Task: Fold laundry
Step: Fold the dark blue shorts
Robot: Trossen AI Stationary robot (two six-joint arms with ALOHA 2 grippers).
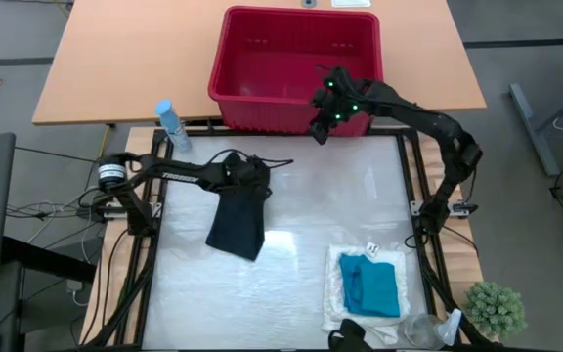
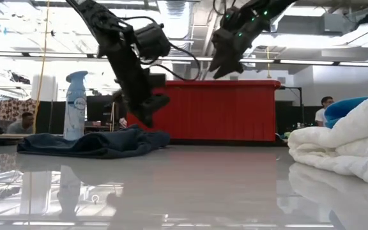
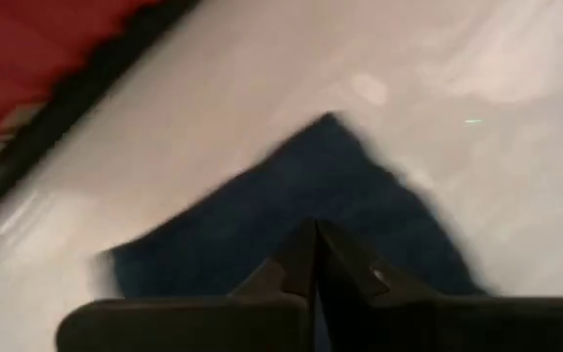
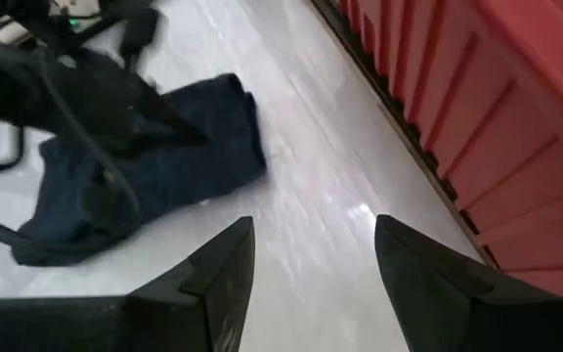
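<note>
Cream-white cloth (image 1: 335, 293) at lower right of your worktop (image 1: 301, 205) with turquoise garment (image 1: 371, 286) on it, navy garment (image 1: 238, 220) left of centre, your left tool (image 1: 252, 176) pinched closed at its upper edge, right tool (image 1: 321, 129) partly open, empty, by red basket (image 1: 296, 64) at top.

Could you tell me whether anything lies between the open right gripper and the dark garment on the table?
Nothing visible does: only bare white table separates the right gripper, by the red basket, from the dark garment.
</note>
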